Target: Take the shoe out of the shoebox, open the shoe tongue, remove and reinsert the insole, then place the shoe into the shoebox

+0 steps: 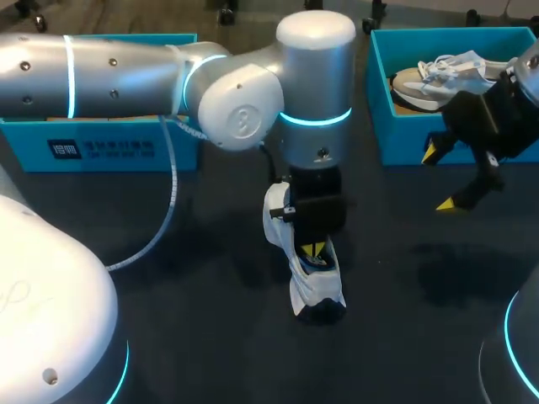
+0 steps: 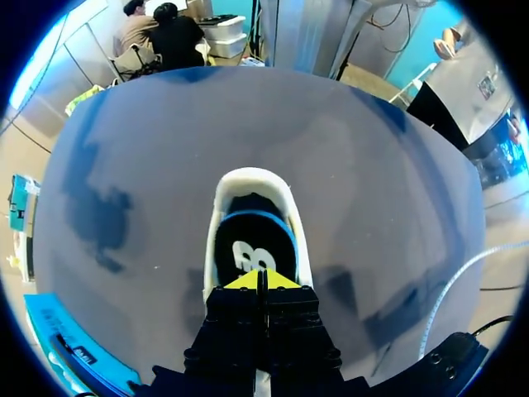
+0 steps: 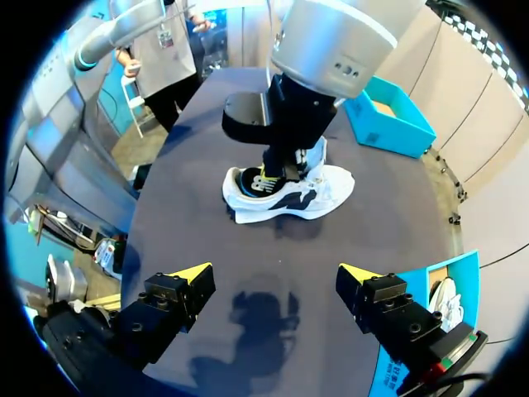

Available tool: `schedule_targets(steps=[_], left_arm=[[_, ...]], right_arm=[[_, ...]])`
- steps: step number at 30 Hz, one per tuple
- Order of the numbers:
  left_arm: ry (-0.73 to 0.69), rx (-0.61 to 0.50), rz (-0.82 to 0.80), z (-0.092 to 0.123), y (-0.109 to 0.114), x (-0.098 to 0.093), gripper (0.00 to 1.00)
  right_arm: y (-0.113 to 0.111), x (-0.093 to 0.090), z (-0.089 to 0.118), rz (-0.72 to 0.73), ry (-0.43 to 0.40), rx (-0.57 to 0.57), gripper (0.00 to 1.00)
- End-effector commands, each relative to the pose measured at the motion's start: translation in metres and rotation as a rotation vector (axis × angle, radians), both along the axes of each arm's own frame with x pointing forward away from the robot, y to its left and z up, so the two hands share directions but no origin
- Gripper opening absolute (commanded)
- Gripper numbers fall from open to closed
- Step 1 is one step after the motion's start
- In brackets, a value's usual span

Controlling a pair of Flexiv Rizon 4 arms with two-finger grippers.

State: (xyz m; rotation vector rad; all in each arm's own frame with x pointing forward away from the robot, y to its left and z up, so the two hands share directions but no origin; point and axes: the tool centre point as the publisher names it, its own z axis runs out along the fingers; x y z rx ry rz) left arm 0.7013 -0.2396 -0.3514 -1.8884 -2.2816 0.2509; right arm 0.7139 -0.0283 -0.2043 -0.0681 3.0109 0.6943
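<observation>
Shoe [image 1: 305, 290] on table [image 1: 210, 337], left hand [image 2: 258, 281] closed inside its opening

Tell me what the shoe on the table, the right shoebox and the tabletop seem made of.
Shoe: white fabric-like upper with dark panels, matte; likely textile or synthetic. Right shoebox: likely cardboard, matte blue, thin straight walls. Tabletop: dark, smooth, faintly reflective; material unclear.

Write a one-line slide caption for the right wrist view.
Left end effector inside the white shoe on the dark table; right end effector hangs open, apart from it.
</observation>
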Motion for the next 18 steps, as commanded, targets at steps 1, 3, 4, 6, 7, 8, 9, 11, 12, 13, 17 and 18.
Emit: schedule_targets(steps=[1, 3, 4, 6, 7, 8, 9, 11, 12, 13, 17, 18], left_arm=[[-0.003, 0.002, 0.013, -0.014, -0.003, -0.006, 0.00], [-0.006, 0.005, 0.020, -0.018, -0.003, -0.008, 0.00], [-0.006, 0.005, 0.020, -0.018, -0.003, -0.008, 0.00], [-0.017, -0.002, 0.024, -0.010, -0.002, -0.010, 0.00], [-0.025, -0.008, 0.023, -0.007, -0.002, -0.010, 0.00], [-0.038, -0.011, 0.023, -0.003, -0.002, -0.010, 0.00], [-0.048, -0.017, 0.025, 0.004, -0.001, -0.010, 0.00], [-0.049, -0.020, 0.026, 0.010, -0.002, -0.012, 0.00], [-0.052, -0.023, 0.030, 0.012, -0.002, -0.013, 0.00], [-0.052, -0.024, 0.031, 0.012, -0.002, -0.015, 0.00], [-0.031, -0.039, 0.046, 0.001, -0.008, -0.023, 0.00], [-0.027, -0.041, 0.048, -0.001, -0.009, -0.025, 0.00]], right_arm=[[0.000, 0.000, 0.000, 0.000, 0.000, -0.002, 1.00], [0.000, 0.000, 0.000, 0.000, 0.000, -0.002, 1.00], [0.000, 0.000, 0.000, 0.000, 0.000, -0.002, 1.00], [0.000, 0.000, 0.000, 0.000, 0.000, -0.002, 1.00], [0.000, 0.000, 0.000, 0.000, 0.000, -0.002, 1.00], [0.000, 0.000, 0.000, 0.000, 0.000, -0.002, 1.00], [0.000, 0.000, 0.000, 0.000, 0.000, -0.002, 1.00], [0.000, 0.000, 0.000, 0.000, 0.000, -0.002, 1.00], [0.000, 0.000, 0.000, 0.000, 0.000, -0.002, 1.00], [0.000, 0.000, 0.000, 0.000, 0.000, -0.002, 1.00], [0.000, 0.000, 0.000, 0.000, 0.000, -0.002, 1.00], [0.000, 0.000, 0.000, 0.000, 0.000, -0.002, 1.00]])
